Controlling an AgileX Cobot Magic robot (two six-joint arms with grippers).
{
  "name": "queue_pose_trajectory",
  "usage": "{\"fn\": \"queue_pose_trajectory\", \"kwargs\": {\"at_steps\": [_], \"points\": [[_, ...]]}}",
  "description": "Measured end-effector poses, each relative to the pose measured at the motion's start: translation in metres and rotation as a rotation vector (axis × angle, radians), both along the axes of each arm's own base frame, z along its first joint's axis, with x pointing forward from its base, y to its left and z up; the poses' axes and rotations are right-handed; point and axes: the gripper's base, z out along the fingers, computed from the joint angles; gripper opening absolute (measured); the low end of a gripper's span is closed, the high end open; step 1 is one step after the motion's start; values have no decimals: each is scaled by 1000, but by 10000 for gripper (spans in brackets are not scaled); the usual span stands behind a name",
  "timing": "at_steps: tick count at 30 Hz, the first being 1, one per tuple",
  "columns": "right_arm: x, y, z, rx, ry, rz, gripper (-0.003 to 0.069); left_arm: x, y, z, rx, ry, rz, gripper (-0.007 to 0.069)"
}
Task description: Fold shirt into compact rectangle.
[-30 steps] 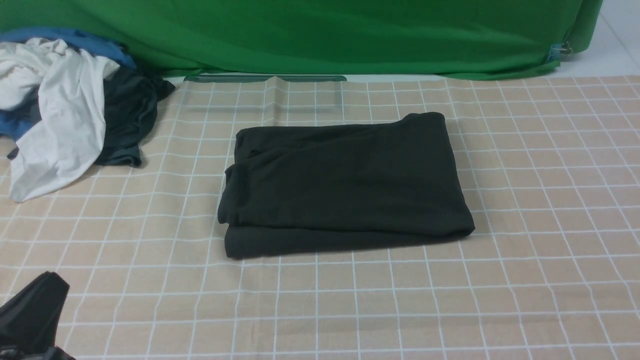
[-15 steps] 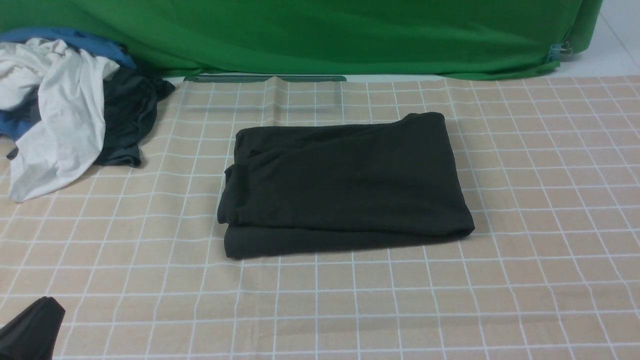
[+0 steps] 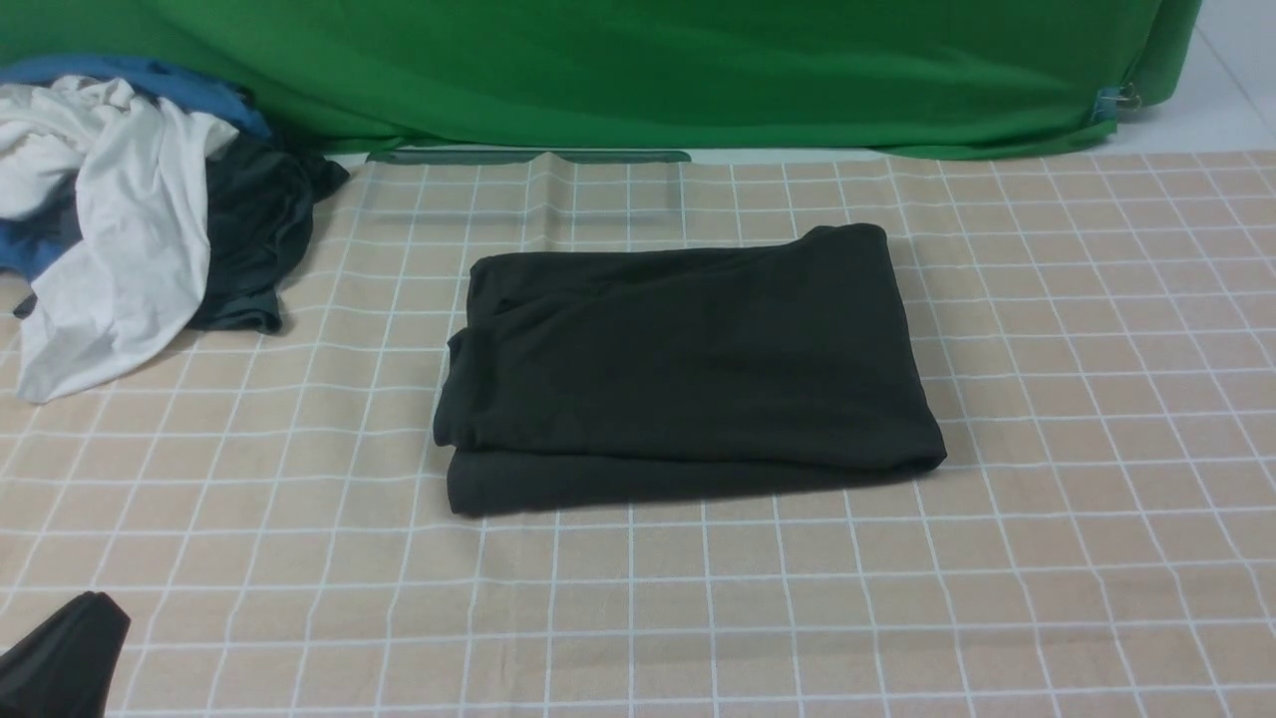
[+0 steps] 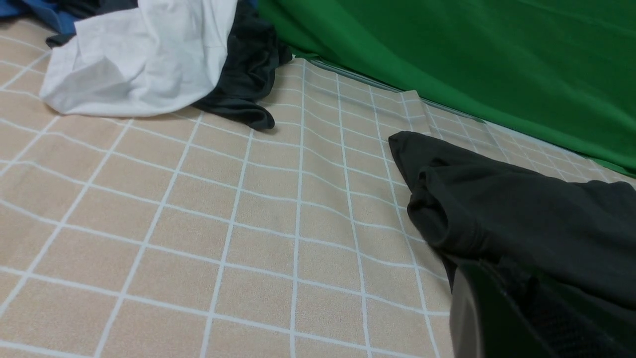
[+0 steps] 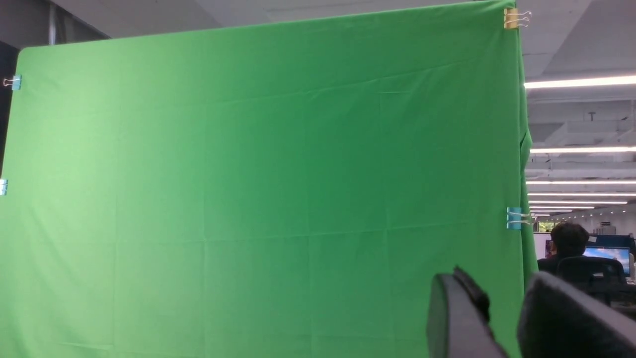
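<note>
Left end effector (image 3: pixel 60 653) lower since earlier; shirt (image 3: pixel 688 369) folded, untouched.

One folded black shirt (image 3: pixel 688 369) lies mid-surface. One heap of loose garments sits at the far left, and three kinds show in it: one white garment (image 3: pixel 110 239), one dark grey garment (image 3: pixel 254 234), and blue cloth (image 3: pixel 150 80) that may be one piece or more; that cannot be told. One checked cloth (image 3: pixel 1047 399) covers the surface. One green backdrop (image 3: pixel 638 70) hangs at the far side; in the right wrist view four clips show on its edges. Two end effectors show: the left end effector (image 3: pixel 60 653) near left, and the right end effector (image 5: pixel 502 318) only in its own wrist view.
</note>
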Motion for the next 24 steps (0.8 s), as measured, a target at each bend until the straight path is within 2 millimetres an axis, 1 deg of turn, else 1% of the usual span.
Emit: {"fn": "queue_pose_trajectory", "kwargs": {"at_steps": [13,18,24], "points": [[0,0,0,0,-1,0,236,0,0,0,0,1,0,13],[-1,-1,2,-11,-28,-17,236,0,0,0,0,1,0,13],[0,0,1,-26,-13,-25,236,0,0,0,0,1,0,13]]}}
